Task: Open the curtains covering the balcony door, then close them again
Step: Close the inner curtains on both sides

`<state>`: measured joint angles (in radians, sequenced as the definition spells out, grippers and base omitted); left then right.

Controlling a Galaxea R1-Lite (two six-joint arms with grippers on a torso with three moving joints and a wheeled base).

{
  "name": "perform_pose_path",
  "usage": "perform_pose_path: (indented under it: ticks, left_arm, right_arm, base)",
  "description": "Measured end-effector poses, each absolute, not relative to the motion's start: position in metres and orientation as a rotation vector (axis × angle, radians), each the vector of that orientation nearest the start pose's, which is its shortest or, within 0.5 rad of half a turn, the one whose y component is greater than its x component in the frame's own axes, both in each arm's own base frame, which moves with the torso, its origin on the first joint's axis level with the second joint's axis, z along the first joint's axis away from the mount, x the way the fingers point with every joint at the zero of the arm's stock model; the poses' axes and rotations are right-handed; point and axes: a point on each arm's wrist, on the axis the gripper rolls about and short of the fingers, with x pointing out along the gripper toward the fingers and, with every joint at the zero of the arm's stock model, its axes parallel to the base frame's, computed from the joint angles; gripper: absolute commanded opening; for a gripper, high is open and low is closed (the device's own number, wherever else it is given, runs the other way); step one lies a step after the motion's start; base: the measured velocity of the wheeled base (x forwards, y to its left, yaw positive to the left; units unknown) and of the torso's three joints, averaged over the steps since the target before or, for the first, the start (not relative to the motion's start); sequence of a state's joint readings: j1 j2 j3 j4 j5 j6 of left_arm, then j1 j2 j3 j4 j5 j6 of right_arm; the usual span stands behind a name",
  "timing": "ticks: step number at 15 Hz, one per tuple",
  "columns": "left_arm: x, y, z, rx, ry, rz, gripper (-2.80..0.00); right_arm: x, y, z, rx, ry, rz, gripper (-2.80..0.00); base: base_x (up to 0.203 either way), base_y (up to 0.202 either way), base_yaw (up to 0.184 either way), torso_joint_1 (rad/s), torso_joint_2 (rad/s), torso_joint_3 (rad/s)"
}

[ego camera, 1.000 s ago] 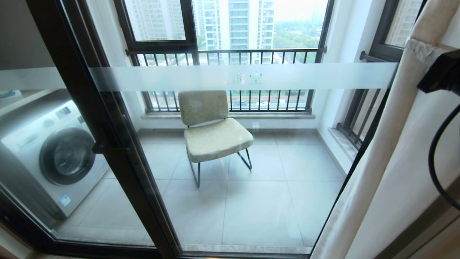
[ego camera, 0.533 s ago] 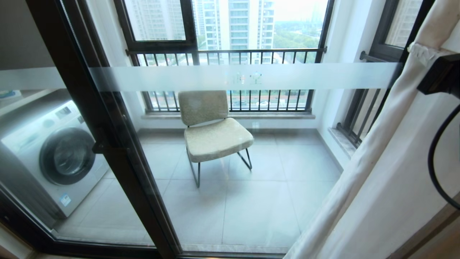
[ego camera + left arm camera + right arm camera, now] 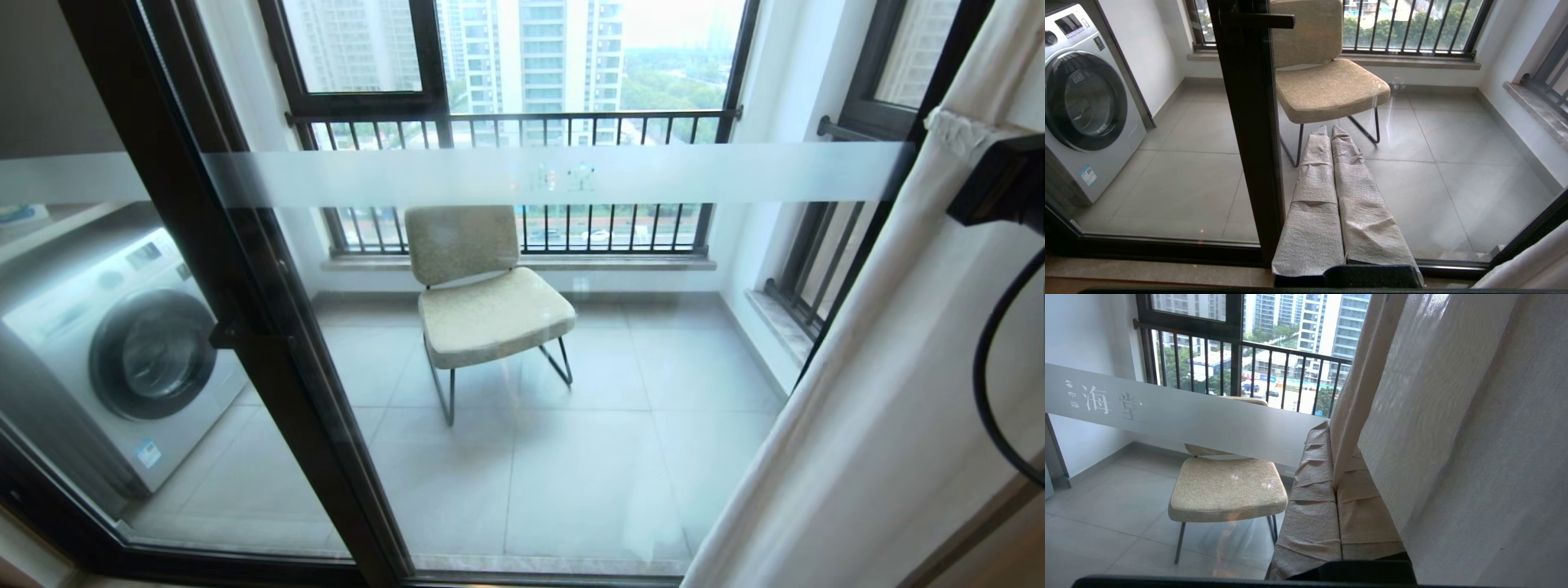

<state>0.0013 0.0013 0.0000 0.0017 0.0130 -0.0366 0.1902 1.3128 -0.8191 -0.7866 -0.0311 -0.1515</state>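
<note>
With the right tool (image 3: 1337,486) clamped on the thick beige woven curtain's hemmed edge (image 3: 1355,396), pull steadily sideways across the black-framed glass balcony door (image 3: 269,327); left tool (image 3: 1331,134) shut, empty.

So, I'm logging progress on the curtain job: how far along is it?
Opening looks done: the balcony door glass is uncovered, with the curtains bunched at the right. In hand: the right gripper is shut on the curtains' hemmed edge. The left gripper, shut, is parked low before the door frame. Left to do: drawing the curtains back across the glass.
</note>
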Motion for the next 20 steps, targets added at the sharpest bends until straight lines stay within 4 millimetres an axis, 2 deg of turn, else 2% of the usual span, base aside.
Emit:
perform_pose_path:
  ticks: [20]
  left_arm:
    - [-0.023,0.0,0.075,-0.034,0.003,0.015,-2.8]
  right_arm:
    - [0.22,0.04,0.289,-0.111,-0.251,0.067,-2.8]
  base:
    - [0.0,0.0,0.0,0.0,0.0,0.0]
